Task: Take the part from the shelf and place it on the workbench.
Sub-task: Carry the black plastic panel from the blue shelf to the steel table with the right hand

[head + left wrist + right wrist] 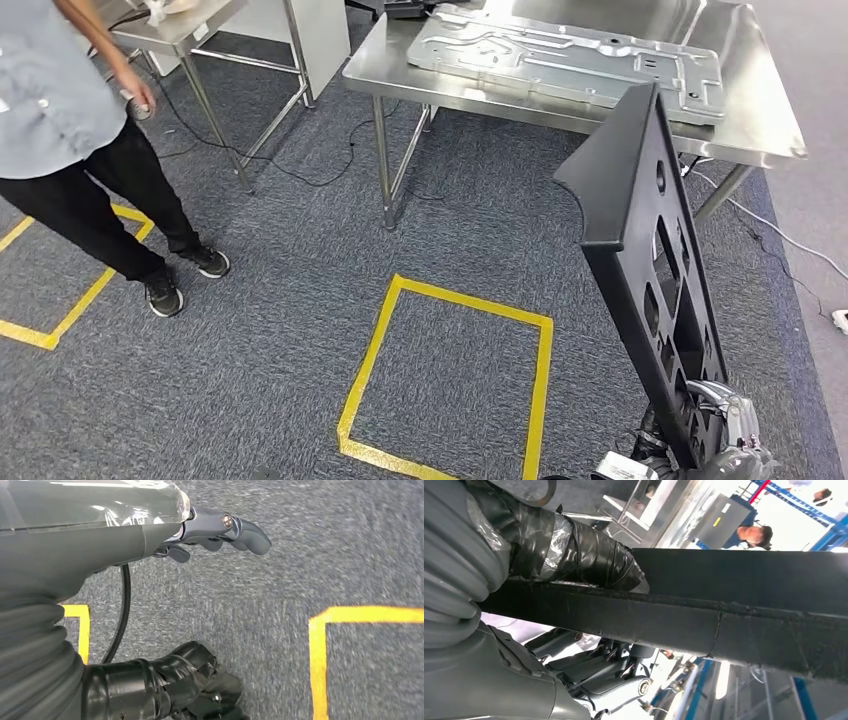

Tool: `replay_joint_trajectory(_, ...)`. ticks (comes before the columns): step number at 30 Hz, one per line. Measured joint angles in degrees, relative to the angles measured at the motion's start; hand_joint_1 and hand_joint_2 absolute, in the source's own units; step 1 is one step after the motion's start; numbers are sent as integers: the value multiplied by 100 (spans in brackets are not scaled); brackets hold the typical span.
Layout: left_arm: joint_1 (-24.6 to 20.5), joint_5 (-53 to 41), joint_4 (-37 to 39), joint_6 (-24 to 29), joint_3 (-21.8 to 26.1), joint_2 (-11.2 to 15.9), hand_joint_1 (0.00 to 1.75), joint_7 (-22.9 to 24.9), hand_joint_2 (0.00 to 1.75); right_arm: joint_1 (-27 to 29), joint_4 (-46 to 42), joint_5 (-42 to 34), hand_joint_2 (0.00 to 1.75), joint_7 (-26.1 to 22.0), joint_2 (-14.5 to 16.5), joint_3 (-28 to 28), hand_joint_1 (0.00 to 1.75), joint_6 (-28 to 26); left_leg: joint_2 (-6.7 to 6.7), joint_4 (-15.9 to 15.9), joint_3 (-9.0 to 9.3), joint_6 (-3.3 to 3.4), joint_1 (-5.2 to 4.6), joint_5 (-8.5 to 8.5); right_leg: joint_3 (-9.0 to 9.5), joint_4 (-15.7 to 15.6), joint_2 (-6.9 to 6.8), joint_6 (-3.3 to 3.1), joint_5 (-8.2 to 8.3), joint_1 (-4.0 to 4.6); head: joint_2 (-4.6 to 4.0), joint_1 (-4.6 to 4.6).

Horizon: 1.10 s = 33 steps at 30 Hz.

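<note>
Closest to my head camera, at the lower right, my right hand (735, 440) grips the bottom end of the part (650, 270), a long flat black panel with a matte plastic look, pierced by rectangular and round cut-outs and rising tilted toward the workbench. From the right wrist camera I see the same panel (734, 610) as a thick dark bar with a scuffed edge, a thumb wrapped in glossy black tape (589, 555) pressed on one face and the grey fingers (604, 665) folded under the other, so that hand is clamped on it. I see my left hand (220, 530) from its own wrist camera, hanging over the carpet with its grey fingers loosely extended and apart, holding nothing. Ahead stands the workbench (760, 130), a brushed stainless steel table on thin legs, and lying flat on its top is a large stamped sheet-metal panel (570, 55), silvery, with ribs and holes. The part I hold is off the bench, its upper end overlapping the near edge in my view. Grey, coarse carpet (300, 330) covers the floor, marked with a square of yellow tape (450, 370). A person (70, 130) in a grey shirt, black trousers and dark trainers stands to the left beside a second steel table (190, 40).
</note>
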Motion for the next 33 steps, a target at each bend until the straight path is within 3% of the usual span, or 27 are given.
replay_joint_trajectory(1,-7,-1,0,-11,1,-1,0,-9,175,4,1,8,175,4,-5,3,175,0,-17,6,29,-34,6,-26,15,-29,59,-32,14,-12,-1,0)
replay_joint_trajectory(3,-13,-3,0,-32,1,-1,0,-24,175,-2,3,20,175,11,-14,20,175,0,-252,261,-57,-85,23,-219,50,-92,177,-102,48,-44,-1,-3)
replay_joint_trajectory(5,1,-5,0,-51,1,3,0,-28,175,-14,14,29,175,16,-19,46,175,0,-521,939,-392,-96,35,-567,54,-104,291,-150,55,-46,-1,-3)
replay_joint_trajectory(6,13,-5,0,-60,1,4,0,-27,175,-16,23,33,175,21,-21,56,175,0,-566,1301,-585,-96,36,-695,51,-95,355,-169,51,-40,-2,-3)
replay_joint_trajectory(7,26,-5,0,-66,2,6,0,-25,175,-15,34,37,175,30,-25,62,175,0,-583,1523,-722,-96,37,-714,51,-81,423,-178,43,-34,-1,-3)
replay_joint_trajectory(8,34,-5,0,-71,2,7,0,-23,175,-14,45,37,175,43,-30,68,175,1,-589,1544,-771,-92,37,-617,53,-64,490,-182,33,-31,-2,-3)
replay_joint_trajectory(10,38,-5,0,-77,3,7,0,-19,175,-15,62,35,175,89,-47,94,175,2,-605,1001,-596,-69,38,-180,65,-17,599,-171,-1,-32,-1,-4)
replay_joint_trajectory(12,23,-5,0,-84,3,11,0,-19,175,-18,72,18,175,168,-84,150,175,2,-660,381,-367,-27,29,95,59,36,661,-128,-43,-19,-1,-2)
replay_joint_trajectory(15,-2,-6,0,-107,3,14,0,-19,175,-26,97,-5,175,327,-215,288,175,2,-693,159,-307,46,6,134,30,52,700,-26,-54,-10,0,-1)
replay_joint_trajectory(17,1,-7,0,-118,4,14,0,-18,175,-31,119,6,175,416,-329,390,175,2,-668,113,-287,121,19,174,7,119,594,37,-105,-21,0,1)
replay_joint_trajectory(19,6,-9,0,-126,5,14,0,-18,175,-59,141,21,175,457,-425,475,175,2,-635,78,-275,182,38,205,-180,550,414,93,-375,-30,0,2)
replay_joint_trajectory(21,15,-10,0,-133,5,14,0,-17,175,-90,170,26,175,468,-503,541,175,2,-600,74,-282,201,36,204,-536,1287,338,140,-728,-49,0,1)
replay_joint_trajectory(22,20,-10,0,-134,5,15,0,-16,175,-96,186,26,175,473,-535,563,175,2,-581,75,-281,202,35,200,-669,1554,332,156,-803,-63,0,1)
replay_joint_trajectory(23,22,-10,0,-136,5,15,0,-16,175,-96,199,22,175,479,-561,581,175,2,-567,76,-277,200,35,195,-706,1619,327,166,-763,-76,0,0)
replay_joint_trajectory(24,22,-10,0,-137,5,14,0,-15,175,-98,210,14,175,489,-587,598,175,2,-559,77,-266,192,36,189,-617,1434,316,169,-608,-90,0,0)
replay_joint_trajectory(26,19,-10,0,-144,5,13,0,-12,175,-109,221,-48,175,529,-633,642,175,2,-552,78,-233,160,34,167,-219,647,262,153,-232,-103,-1,2)
replay_joint_trajectory(28,17,-10,0,-160,5,13,0,-10,175,-134,226,-227,175,631,-699,727,175,4,-546,79,-212,101,18,148,49,96,225,104,-63,-75,-1,1)
replay_joint_trajectory(31,16,-7,0,-189,5,14,0,-9,175,-184,240,-703,175,912,-874,948,175,31,-531,51,-202,-10,12,149,67,-8,255,5,-40,-46,-1,-2)
replay_joint_trajectory(33,15,-2,0,-213,5,15,0,-15,175,-221,251,-967,175,1069,-985,1108,175,45,-550,222,-271,-59,22,15,81,-62,269,-87,-7,-65,0,-2)
